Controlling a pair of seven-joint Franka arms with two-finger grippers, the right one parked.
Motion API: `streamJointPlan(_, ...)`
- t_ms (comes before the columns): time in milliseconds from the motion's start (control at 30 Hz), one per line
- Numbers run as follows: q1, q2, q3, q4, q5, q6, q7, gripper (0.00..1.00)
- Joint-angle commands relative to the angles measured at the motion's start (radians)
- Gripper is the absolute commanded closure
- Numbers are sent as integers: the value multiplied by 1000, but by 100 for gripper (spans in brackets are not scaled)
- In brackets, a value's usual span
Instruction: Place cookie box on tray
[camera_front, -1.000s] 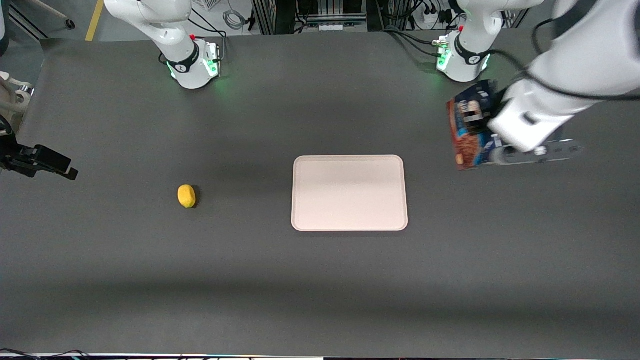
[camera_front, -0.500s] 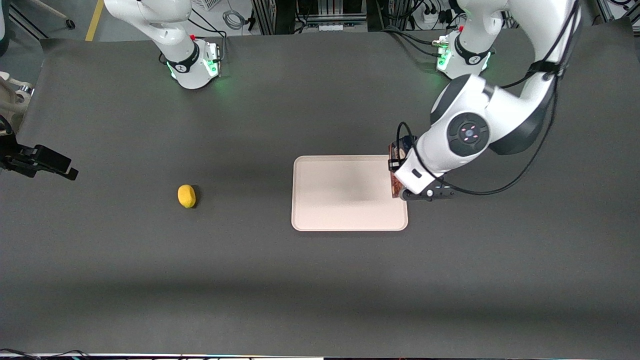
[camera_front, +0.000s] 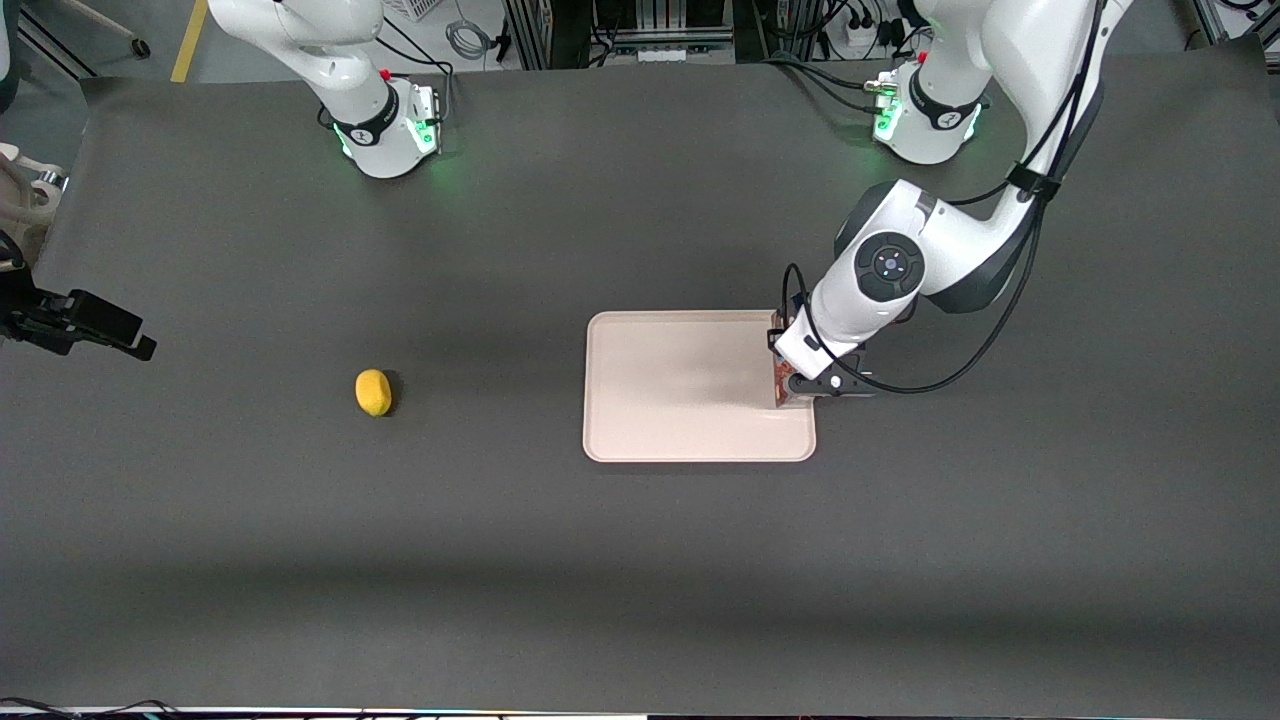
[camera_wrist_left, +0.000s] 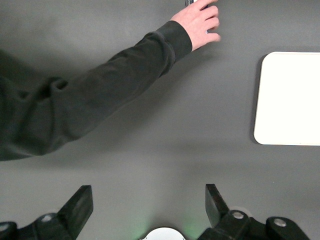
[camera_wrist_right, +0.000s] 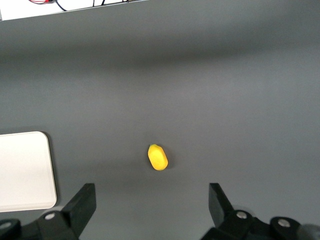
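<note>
The tray (camera_front: 680, 390) lies flat near the middle of the table. It also shows in the left wrist view (camera_wrist_left: 290, 100) and the right wrist view (camera_wrist_right: 22, 170). My left gripper (camera_front: 800, 385) hangs low over the tray's edge at the working arm's end. It is shut on the cookie box (camera_front: 781, 385). Only a thin brown and dark-blue sliver of the box shows under the wrist, upright over the tray's inner edge. I cannot tell whether the box touches the tray. The box does not show in the left wrist view.
A small yellow lemon-like object (camera_front: 372, 391) lies toward the parked arm's end of the table and shows in the right wrist view (camera_wrist_right: 158, 157). A person's dark-sleeved arm (camera_wrist_left: 100, 100) and hand (camera_wrist_left: 197, 20) show over the table in the left wrist view.
My left arm swung in from the working arm's end with the cookie box, then lowered it over the tray's edge. The lemon-like object and tray stayed still.
</note>
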Motion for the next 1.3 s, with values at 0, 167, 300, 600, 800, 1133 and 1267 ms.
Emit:
streamJointPlan(0, 7, -46, -3, 27, 24, -48, -54, 0)
streamJointPlan(167, 13, -105, -2, 176, 23, -332, -56, 0)
streamJointPlan(300, 17, -134, 17, 332, 12, -559, -42, 0)
streamJointPlan(600, 34, -171, 53, 662, -26, -990, 79, 0)
streamJointPlan(800, 34, -263, 205, 762, -97, -1197, 332, 0)
streamJointPlan(1133, 36, -427, 394, 540, -144, -1121, 627, 0)
streamJointPlan(1267, 36, -554, 435, 309, -175, -949, 656, 0)
